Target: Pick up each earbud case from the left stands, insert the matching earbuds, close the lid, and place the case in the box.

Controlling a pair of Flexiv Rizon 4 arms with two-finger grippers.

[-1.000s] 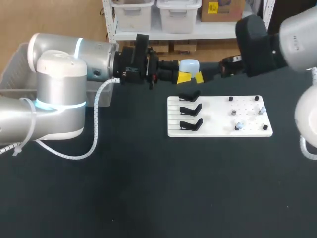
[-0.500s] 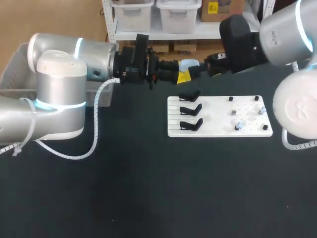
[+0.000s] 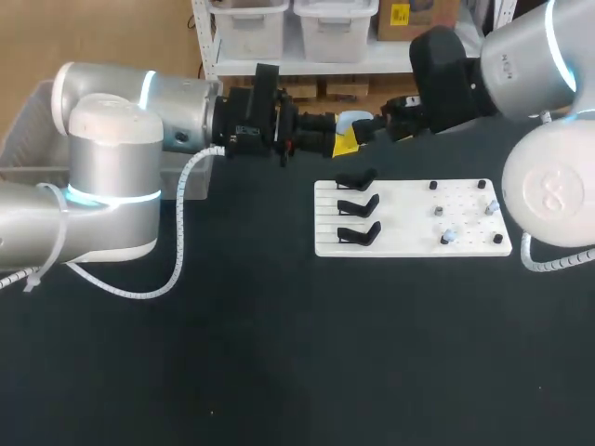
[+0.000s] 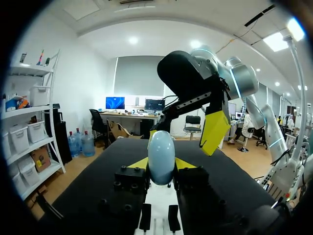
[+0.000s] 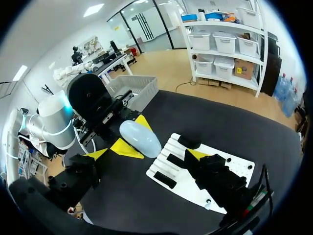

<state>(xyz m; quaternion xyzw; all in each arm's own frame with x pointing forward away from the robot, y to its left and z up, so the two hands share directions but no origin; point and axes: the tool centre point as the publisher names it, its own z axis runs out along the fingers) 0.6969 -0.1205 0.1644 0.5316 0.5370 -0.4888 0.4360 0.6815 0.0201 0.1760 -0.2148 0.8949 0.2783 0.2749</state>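
The earbud case (image 4: 161, 149) is showing a plain pale blue, glossy and unpatterned. The left gripper (image 4: 161, 164) and the right gripper (image 5: 146, 155) are each wearing bright yellow tips on black fingers. The board (image 3: 409, 243) is showing white, speckled with a grid of small dark holes (faint in the head view). Its three stands (image 3: 358, 205) and the pegs (image 3: 432, 185) are showing black, and the earbuds (image 3: 447, 236) are glinting pale blue. The table (image 3: 279, 353) is showing matt black. The left arm (image 3: 112, 167) and right arm (image 3: 530, 56) are gleaming silver-grey, with cyan rings glowing. The bin (image 3: 28, 139) is showing light grey.
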